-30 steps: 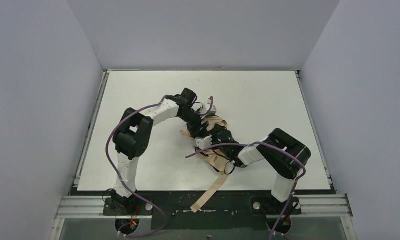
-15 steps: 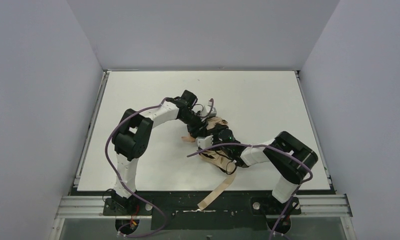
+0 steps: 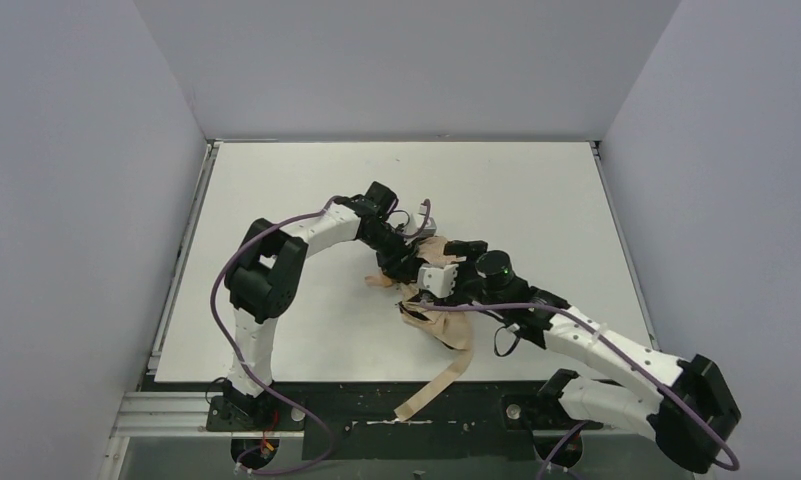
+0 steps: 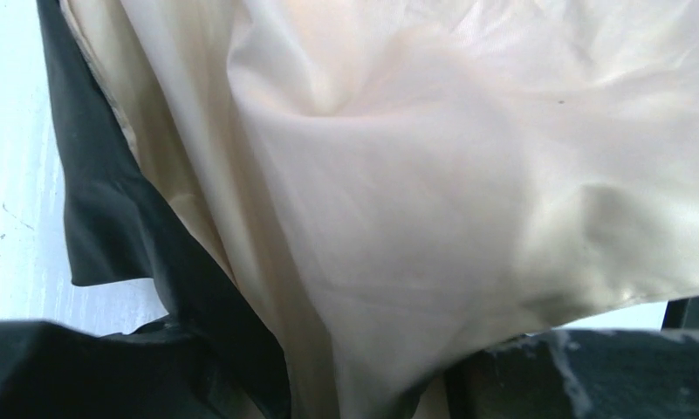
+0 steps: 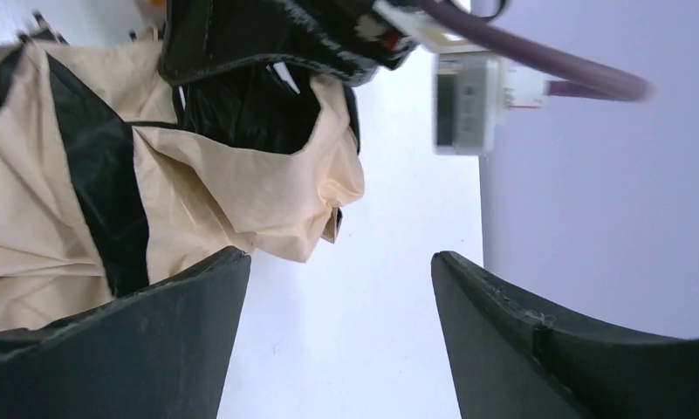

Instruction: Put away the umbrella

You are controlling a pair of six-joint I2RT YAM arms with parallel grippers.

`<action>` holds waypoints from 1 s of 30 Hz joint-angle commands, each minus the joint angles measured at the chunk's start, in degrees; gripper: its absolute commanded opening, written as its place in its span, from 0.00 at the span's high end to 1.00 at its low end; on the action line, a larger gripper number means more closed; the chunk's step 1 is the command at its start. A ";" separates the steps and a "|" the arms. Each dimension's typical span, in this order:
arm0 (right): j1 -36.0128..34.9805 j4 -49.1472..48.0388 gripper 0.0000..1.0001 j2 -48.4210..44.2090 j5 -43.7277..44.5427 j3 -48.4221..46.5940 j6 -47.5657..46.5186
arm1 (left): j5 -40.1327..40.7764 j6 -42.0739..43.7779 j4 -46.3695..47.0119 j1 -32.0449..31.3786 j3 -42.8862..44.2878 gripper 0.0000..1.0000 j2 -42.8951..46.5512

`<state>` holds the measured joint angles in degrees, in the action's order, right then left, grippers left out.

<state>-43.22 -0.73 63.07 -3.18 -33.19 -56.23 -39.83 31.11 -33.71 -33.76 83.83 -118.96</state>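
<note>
The umbrella (image 3: 438, 322) lies half-folded in the middle of the table, a crumple of beige fabric with black panels. Its tan strap (image 3: 434, 382) trails over the table's front edge. My left gripper (image 3: 408, 262) reaches in from the far side and is shut on a fold of the fabric. In the left wrist view the umbrella (image 4: 433, 175) fills the frame and runs down between the dark fingers of the left gripper (image 4: 363, 375). My right gripper (image 3: 458, 250) stands open just right of the heap. In its wrist view the right gripper (image 5: 337, 256) holds nothing, with the umbrella (image 5: 232, 192) at its left finger.
The white table (image 3: 276, 180) is boxed in by grey walls at the back and on both sides. A metal rail (image 3: 166, 410) runs along the near edge. The left arm's wrist camera (image 5: 463, 96) and purple cable hang close above the right gripper.
The right gripper has opened and come off the umbrella, and its arm has raised the gripper higher above the table. The left gripper has closed on the fabric.
</note>
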 commanded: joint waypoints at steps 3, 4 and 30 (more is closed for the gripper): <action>1.25 8.06 0.22 -12.42 -5.24 -3.92 20.54 | 3.04 3.17 -2.94 -0.11 0.38 1.00 4.23; 2.47 7.95 0.22 -13.24 -6.39 -4.29 24.17 | 3.61 3.69 -2.94 -0.23 0.37 1.00 4.87; 25.73 21.37 0.15 21.38 -32.14 -30.69 34.42 | 33.44 23.20 36.18 -10.25 -26.69 1.00 17.04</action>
<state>-18.00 15.49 81.17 -28.27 -59.48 -14.87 -13.15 49.32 -11.88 -42.70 62.54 -104.18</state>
